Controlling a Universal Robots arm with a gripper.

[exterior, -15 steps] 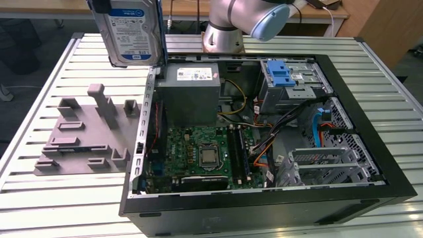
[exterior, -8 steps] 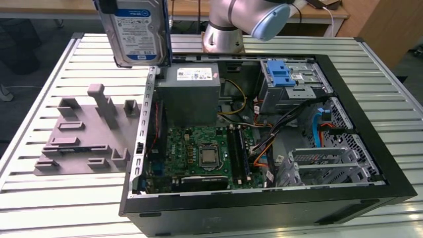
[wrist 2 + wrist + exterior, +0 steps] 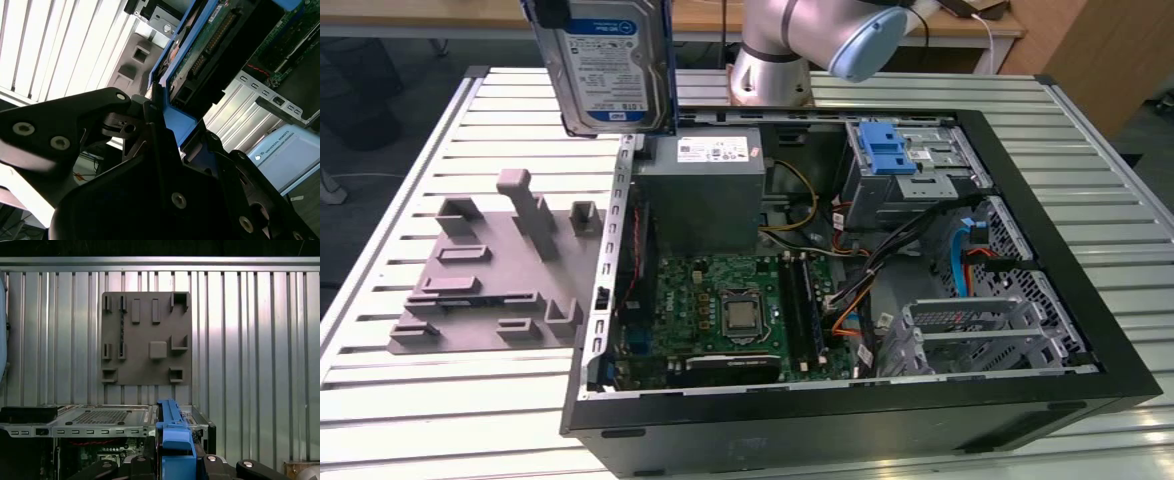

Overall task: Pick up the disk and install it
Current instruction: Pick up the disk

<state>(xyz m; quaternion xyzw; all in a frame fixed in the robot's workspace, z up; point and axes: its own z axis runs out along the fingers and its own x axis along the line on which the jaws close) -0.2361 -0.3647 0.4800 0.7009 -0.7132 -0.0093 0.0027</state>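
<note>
The disk [image 3: 604, 62] hangs upright in the air over the far left corner of the open computer case [image 3: 854, 420], its blue-and-white label facing the exterior camera. My gripper [image 3: 161, 114] is shut on the disk's blue plastic frame [image 3: 172, 125]. The disk's underside with a green circuit board [image 3: 200, 45] runs away from the black fingers [image 3: 145, 115]. In the first wrist view the blue frame edge [image 3: 172, 432] stands between the two fingers, high above the case wall [image 3: 100, 417].
Inside the case are a silver drive cage with a blue latch [image 3: 897, 150], a grey power supply box [image 3: 707, 180] and the motherboard [image 3: 734, 310]. A grey moulded fixture [image 3: 494, 270] lies on the slatted table [image 3: 427, 420] at the exterior view's left. The arm's base [image 3: 774, 70] stands behind the case.
</note>
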